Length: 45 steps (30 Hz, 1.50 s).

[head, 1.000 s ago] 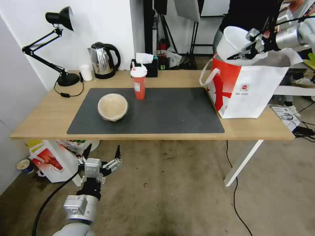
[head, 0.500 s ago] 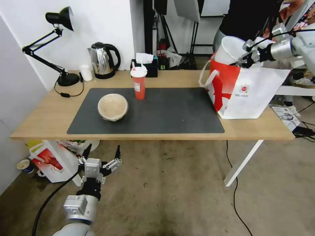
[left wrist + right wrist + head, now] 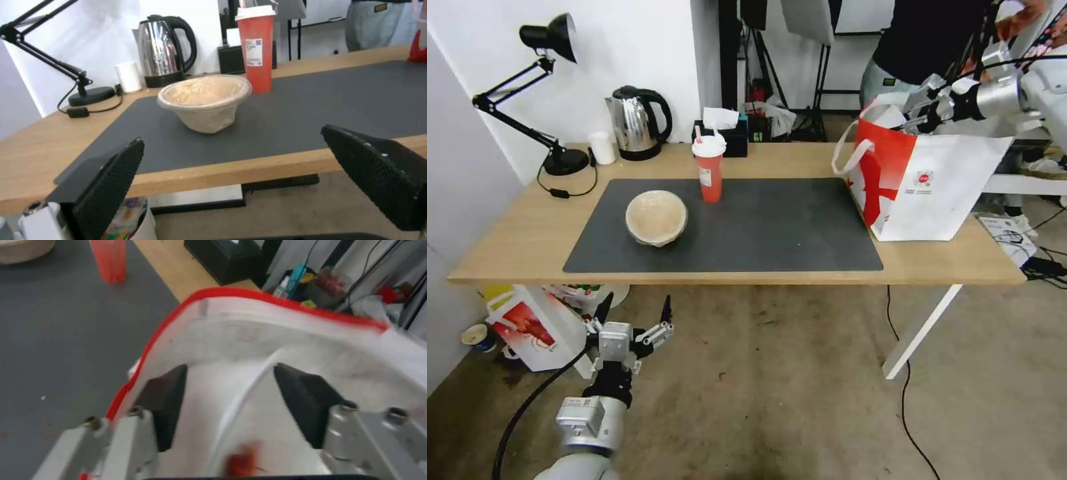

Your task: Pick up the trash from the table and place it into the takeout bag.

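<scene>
My right gripper (image 3: 912, 113) hangs in the mouth of the takeout bag (image 3: 934, 187) at the table's (image 3: 514, 247) right end. It is open. Between and below its spread fingers (image 3: 164, 400), inside the bag (image 3: 249, 326), lies the white plastic bowl (image 3: 267, 426) with a red scrap in it. From the head view the bowl is mostly hidden by the bag. The beige bowl (image 3: 656, 217) and the red lidded cup (image 3: 710, 170) stand on the dark mat (image 3: 774, 227). My left gripper (image 3: 634, 320) waits open in front of the table's front edge, facing the beige bowl (image 3: 204, 100) and the cup (image 3: 255, 50).
At the back edge stand a black desk lamp (image 3: 557, 157), a steel kettle (image 3: 637, 123), a small white cup (image 3: 602, 147) and a black tissue box (image 3: 724, 137). A smaller white bag (image 3: 534, 327) sits on the floor under the left end. A person stands behind the takeout bag.
My right gripper lowered the white bowl from above the takeout bag into its mouth, and the bowl has sunk out of the head view. The left arm has not moved.
</scene>
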Motion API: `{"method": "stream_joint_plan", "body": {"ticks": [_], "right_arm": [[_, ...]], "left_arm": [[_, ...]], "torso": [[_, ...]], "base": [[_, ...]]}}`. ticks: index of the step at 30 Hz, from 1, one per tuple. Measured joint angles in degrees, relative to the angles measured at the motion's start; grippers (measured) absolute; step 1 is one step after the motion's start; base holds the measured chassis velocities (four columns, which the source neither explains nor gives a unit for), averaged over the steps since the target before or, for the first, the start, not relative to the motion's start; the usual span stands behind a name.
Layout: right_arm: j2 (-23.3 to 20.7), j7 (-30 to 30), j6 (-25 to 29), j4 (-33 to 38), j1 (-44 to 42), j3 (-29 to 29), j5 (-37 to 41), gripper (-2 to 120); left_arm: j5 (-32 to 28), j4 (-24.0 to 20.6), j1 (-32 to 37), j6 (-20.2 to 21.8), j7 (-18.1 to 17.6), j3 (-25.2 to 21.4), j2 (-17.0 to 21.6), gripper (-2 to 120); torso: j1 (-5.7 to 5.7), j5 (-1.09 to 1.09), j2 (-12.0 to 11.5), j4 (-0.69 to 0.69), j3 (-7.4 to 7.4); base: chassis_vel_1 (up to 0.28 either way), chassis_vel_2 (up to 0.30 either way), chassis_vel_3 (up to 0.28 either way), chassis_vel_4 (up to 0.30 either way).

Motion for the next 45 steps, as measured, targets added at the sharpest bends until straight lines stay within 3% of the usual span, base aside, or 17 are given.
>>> {"method": "stream_joint_plan", "body": {"ticks": [1, 4, 5, 8, 13, 25, 29, 32, 39, 41, 42, 44, 45], "right_arm": [[0.0, 0.0, 0.0, 0.0, 0.0, 0.0, 0.0, 48], [0.31, 0.41, -0.01, -0.05, 0.25, 0.0, 0.12, 68], [0.31, 0.41, -0.01, -0.05, 0.25, 0.0, 0.12, 68], [0.89, 0.76, -0.03, -0.31, 0.48, 0.0, 0.15, 86], [1.28, 1.29, 0.1, -0.37, 0.8, 0.16, 0.19, 99], [1.47, 4.96, 0.07, 2.79, 0.59, 3.67, 4.73, 100], [1.37, 8.12, 0.03, 4.89, -0.69, 7.37, 7.48, 100], [0.48, 18.57, 0.83, 12.92, -5.99, 14.73, 15.69, 100], [-0.29, 30.52, 3.05, 20.03, -10.28, 18.96, 20.39, 100], [-0.84, 45.06, 5.04, 28.79, -15.45, 22.1, 24.39, 100], [-0.84, 45.06, 5.04, 28.79, -15.45, 22.1, 24.39, 100], [-1.66, 58.77, 6.8, 40.44, -23.67, 25.22, 25.5, 100], [-1.66, 58.77, 6.8, 40.44, -23.67, 25.22, 25.5, 100]], "left_arm": [[0.0, 0.0, 0.0, 0.0, 0.0, 0.0, 0.0, 100], [0.0, 0.0, 0.0, 0.0, 0.0, 0.0, 0.0, 100], [0.0, 0.0, 0.0, 0.0, 0.0, 0.0, 0.0, 100], [0.0, 0.0, 0.0, 0.0, 0.0, 0.0, 0.0, 100], [0.0, 0.0, 0.0, 0.0, 0.0, 0.0, 0.0, 100], [0.0, 0.0, 0.0, 0.0, 0.0, 0.0, 0.0, 100], [0.0, 0.0, 0.0, 0.0, 0.0, 0.0, 0.0, 100], [0.0, 0.0, 0.0, 0.0, 0.0, 0.0, 0.0, 100], [0.0, 0.0, 0.0, 0.0, -0.01, 0.0, 0.0, 100], [-0.01, 0.0, 0.0, 0.0, -0.01, 0.0, 0.0, 100], [-0.01, 0.0, 0.0, 0.0, -0.01, 0.0, 0.0, 100], [0.0, 0.0, 0.01, 0.0, -0.01, 0.0, 0.0, 100], [0.0, 0.0, 0.01, 0.0, -0.01, 0.0, 0.0, 100]], "torso": [[0.0, 0.0, 0.0, 0.0, 0.0], [0.0, 0.0, 0.0, 0.01, 0.0], [0.0, 0.0, 0.0, 0.01, 0.0], [0.0, 0.0, 0.0, 0.01, 0.0], [0.0, 0.0, 0.0, 0.0, 0.0], [0.0, -0.01, 0.0, 0.01, 0.0], [0.0, -0.01, 0.0, 0.01, 0.0], [0.0, -0.01, 0.0, 0.02, 0.0], [0.0, -0.01, 0.0, -0.02, 0.0], [0.0, -0.02, 0.0, 0.02, 0.0], [0.0, -0.02, 0.0, 0.02, 0.0], [0.0, 0.03, 0.0, 0.02, 0.0], [0.0, 0.03, 0.0, 0.02, 0.0]], "base": [[0.0, 0.0, 0.0, 0.0], [0.0, 0.0, 0.0, 0.0], [0.0, 0.0, 0.0, 0.0], [0.0, 0.0, 0.0, 0.0], [0.0, 0.0, 0.0, 0.0], [0.0, 0.0, 0.0, 0.0], [0.0, 0.0, 0.0, 0.0], [0.0, 0.0, 0.0, 0.0], [0.0, 0.0, 0.0, 0.0], [0.0, 0.0, 0.0, 0.0], [0.0, 0.0, 0.0, 0.0], [0.0, 0.0, 0.0, 0.0], [0.0, 0.0, 0.0, 0.0]]}}
